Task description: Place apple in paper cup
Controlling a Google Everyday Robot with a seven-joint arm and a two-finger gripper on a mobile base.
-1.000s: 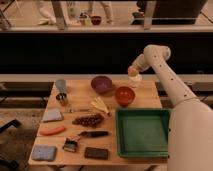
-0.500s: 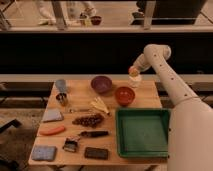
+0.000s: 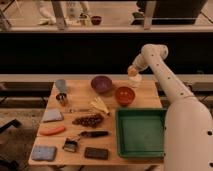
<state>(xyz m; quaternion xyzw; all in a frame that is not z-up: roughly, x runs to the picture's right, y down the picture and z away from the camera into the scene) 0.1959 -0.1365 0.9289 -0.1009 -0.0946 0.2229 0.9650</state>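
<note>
The apple [image 3: 131, 71], small and yellow-orange, sits at the tips of my open gripper [image 3: 133, 72] at the back right of the wooden table [image 3: 75, 107]. The gripper has opened, and the apple is at the top of the white paper cup [image 3: 135, 82], which stands at the table's far right edge behind the orange-red bowl [image 3: 125, 95]. The cup's upper part is partly hidden by the gripper and apple. My white arm [image 3: 165, 85] reaches in from the right.
A purple bowl [image 3: 102, 83] stands left of the cup, and a green tray [image 3: 140, 132] is at the front right. A blue-grey cup [image 3: 61, 86], a metal cup [image 3: 62, 98], a banana [image 3: 100, 105], a carrot-like piece [image 3: 52, 130] and a blue sponge [image 3: 44, 152] lie to the left.
</note>
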